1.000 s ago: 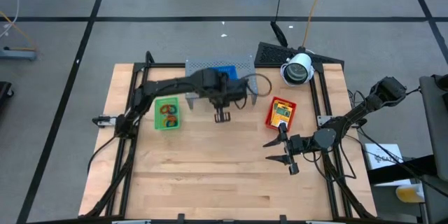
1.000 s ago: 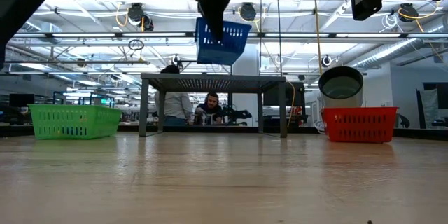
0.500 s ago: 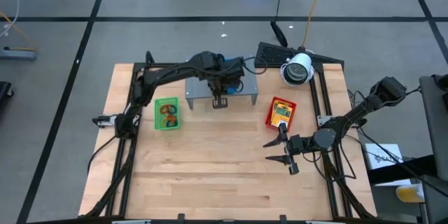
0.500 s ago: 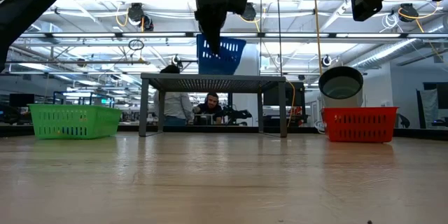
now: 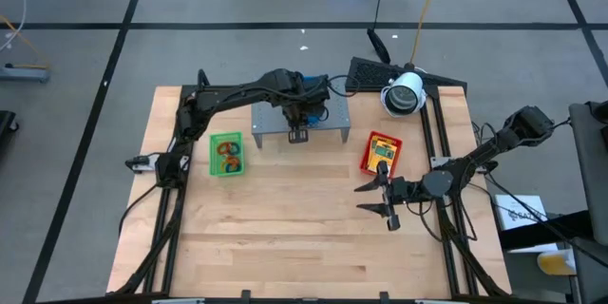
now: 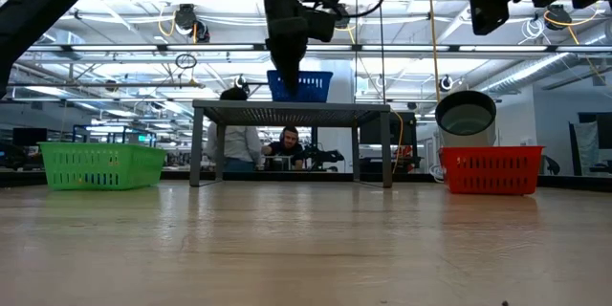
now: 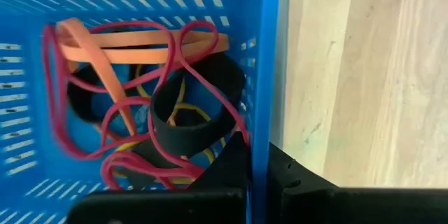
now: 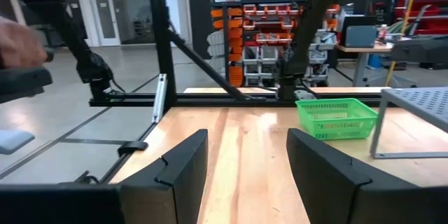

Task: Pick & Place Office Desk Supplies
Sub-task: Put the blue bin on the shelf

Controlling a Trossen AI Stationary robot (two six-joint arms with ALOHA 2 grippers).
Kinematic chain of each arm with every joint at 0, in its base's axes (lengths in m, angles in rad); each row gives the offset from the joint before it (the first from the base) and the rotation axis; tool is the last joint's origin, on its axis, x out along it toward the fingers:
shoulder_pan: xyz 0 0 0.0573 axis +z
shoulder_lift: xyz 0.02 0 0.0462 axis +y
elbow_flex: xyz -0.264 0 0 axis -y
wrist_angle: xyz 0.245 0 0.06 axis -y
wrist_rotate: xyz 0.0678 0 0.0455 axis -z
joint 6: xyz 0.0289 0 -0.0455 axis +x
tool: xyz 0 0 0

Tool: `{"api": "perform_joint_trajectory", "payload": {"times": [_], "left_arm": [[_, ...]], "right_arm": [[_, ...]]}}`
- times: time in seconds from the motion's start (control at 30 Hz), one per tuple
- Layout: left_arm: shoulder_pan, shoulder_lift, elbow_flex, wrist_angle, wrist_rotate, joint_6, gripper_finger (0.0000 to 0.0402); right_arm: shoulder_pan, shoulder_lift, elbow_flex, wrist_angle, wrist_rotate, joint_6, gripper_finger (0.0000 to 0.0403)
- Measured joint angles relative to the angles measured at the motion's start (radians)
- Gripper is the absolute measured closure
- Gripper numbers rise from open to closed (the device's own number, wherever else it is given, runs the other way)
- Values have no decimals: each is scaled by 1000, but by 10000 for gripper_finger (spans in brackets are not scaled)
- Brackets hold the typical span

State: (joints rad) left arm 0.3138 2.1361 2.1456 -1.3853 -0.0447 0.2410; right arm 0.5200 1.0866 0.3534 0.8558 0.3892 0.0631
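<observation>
1. The green tray [image 5: 226, 154] sits on the table [image 5: 285, 237] near its left edge, its long axis running front to back; the small orange and dark things inside are too small to name from above.
2. The left gripper [image 5: 297, 133] has its fingers [image 7: 231, 164] shut on the wall of the blue tray [image 7: 266, 77], one inside and one outside; the tray rests on the grey shelf [image 6: 292, 110] at the table's back middle.
3. From above the arm hides most of the blue tray. The left wrist view shows its contents: tangled red and orange rubber bands [image 7: 140, 49] and dark bands [image 7: 185, 122], overlapping with no clear direction.
4. The wide front half of the table lies bare.
5. The red tray [image 5: 382, 153] stands right of the shelf, slightly turned, a yellow packet [image 5: 384, 157] inside lying along the tray's length.
6. The right gripper [image 5: 380, 199] hovers just in front of the red tray, fingers [image 8: 183, 164] about half open, holding nothing.
</observation>
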Motion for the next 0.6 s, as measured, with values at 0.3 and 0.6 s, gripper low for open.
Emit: {"api": "perform_joint_trajectory", "payload": {"times": [0.3,0.6], "left_arm": [[-2,0,-2,8,2,-16,395],[-12,11,-6,4,3,-100,345]], "right_arm": [[-23,0,0,0,-1,2,218],[-23,0,0,0,-1,3,218]]}}
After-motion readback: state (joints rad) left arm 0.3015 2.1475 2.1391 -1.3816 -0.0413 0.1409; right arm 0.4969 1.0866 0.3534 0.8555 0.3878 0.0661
